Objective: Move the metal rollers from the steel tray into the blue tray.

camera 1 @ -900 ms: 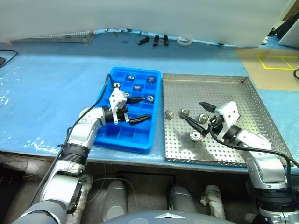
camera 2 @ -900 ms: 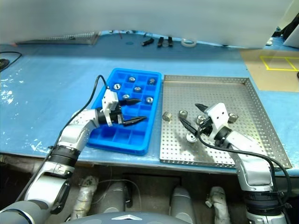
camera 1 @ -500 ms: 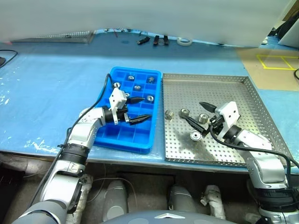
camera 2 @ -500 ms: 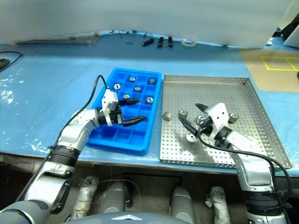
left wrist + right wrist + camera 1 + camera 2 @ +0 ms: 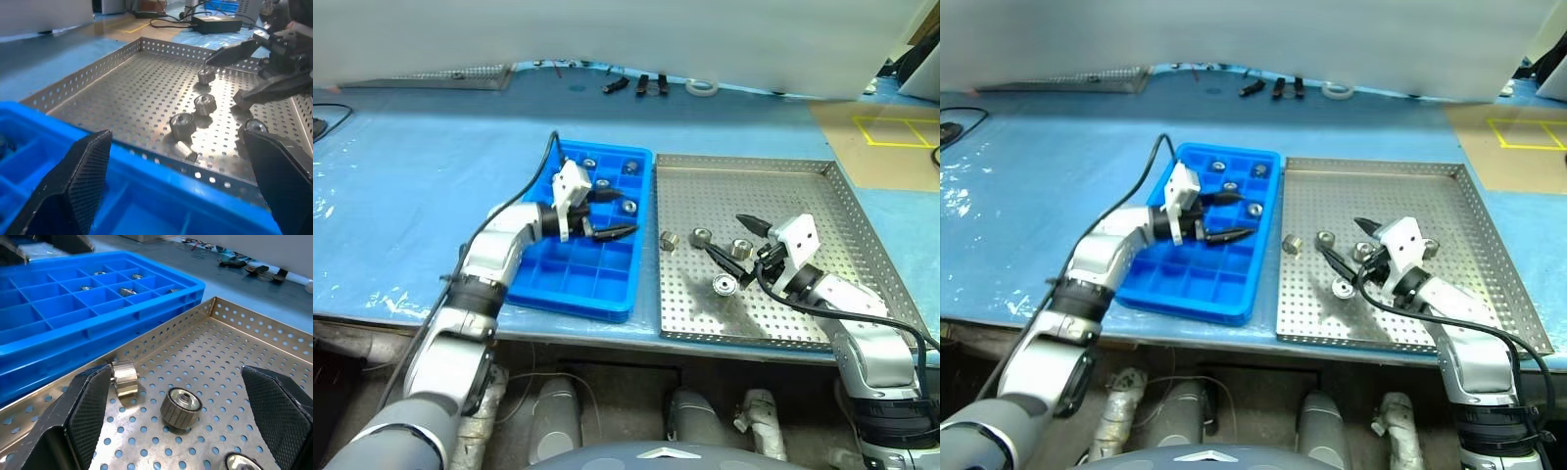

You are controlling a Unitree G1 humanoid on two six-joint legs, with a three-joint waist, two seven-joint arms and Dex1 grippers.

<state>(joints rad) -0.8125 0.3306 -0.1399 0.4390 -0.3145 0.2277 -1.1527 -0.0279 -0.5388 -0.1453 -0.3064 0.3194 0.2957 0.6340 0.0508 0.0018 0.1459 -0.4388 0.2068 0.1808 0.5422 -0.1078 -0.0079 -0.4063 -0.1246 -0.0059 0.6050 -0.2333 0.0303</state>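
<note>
- Two hands work over a blue-covered worktop (image 5: 411,176), both with fingers spread wide and nothing between them.
- Nearest the robot, the right hand (image 5: 727,242) hangs low over the steel tray (image 5: 822,206), pointing toward the blue tray (image 5: 570,284).
- One of the metal rollers (image 5: 722,285) lies on the perforated floor just beside the right hand's nearer finger, on the robot's side of it.
- Another roller (image 5: 740,248) sits between that hand's two fingers, though contact cannot be told.
- Two more rollers (image 5: 701,236) lie a little past the fingertips toward the blue tray, the one nearest the tray's rim (image 5: 669,240) lying on its side.
- A further roller shows just behind the right hand's white body in the right eye view (image 5: 1428,247).
- Beside the steel tray, on its left, the blue tray holds the left hand (image 5: 615,213) above its middle compartments, pointing toward the steel tray.
- Several rollers already sit in the far compartments of the blue tray (image 5: 628,207), one just beyond the left fingertips.
- At the worktop's far edge lie a white tape roll (image 5: 701,87) and a few small dark tools (image 5: 651,85).
</note>
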